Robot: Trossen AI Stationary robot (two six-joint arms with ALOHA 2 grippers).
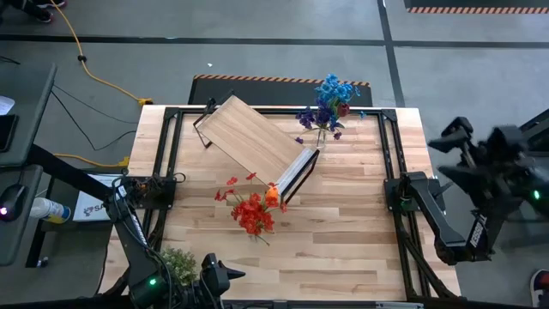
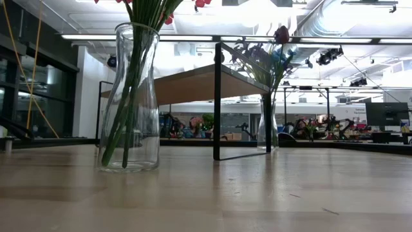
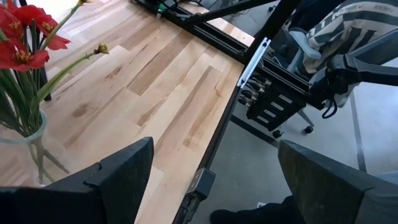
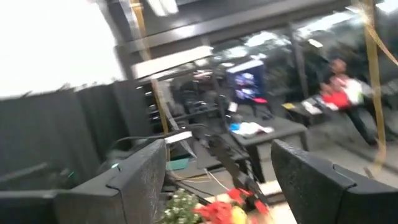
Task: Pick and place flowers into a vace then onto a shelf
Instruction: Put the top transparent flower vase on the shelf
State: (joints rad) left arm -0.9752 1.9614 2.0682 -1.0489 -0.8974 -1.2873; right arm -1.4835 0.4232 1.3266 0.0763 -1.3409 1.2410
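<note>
Red and orange flowers point(image 1: 251, 210) stand in a clear glass vase point(image 2: 129, 96) on the tabletop, just in front of the shelf's near end. The shelf point(image 1: 253, 137), a light wood board on thin black legs point(image 2: 217, 103), stands slantwise at the table's far middle. Blue and purple flowers point(image 1: 326, 107) stand in a second glass vase point(image 2: 269, 122) beyond the shelf's right end. My left gripper point(image 3: 214, 146) hovers open at the near left edge point(image 1: 225, 276), with the red blooms point(image 3: 25, 50) off to its side. My right gripper point(image 4: 217, 146) is raised, open and empty, beyond the table's right edge point(image 1: 455, 133).
A bushy pale-green leafy clump point(image 1: 178, 262) lies at the near left corner beside my left arm. Black frame rails point(image 1: 171, 154) run along the table's left, right and far sides. A person point(image 4: 339, 87) sits in the room beyond. Bare planks point(image 1: 343, 223) span the near right.
</note>
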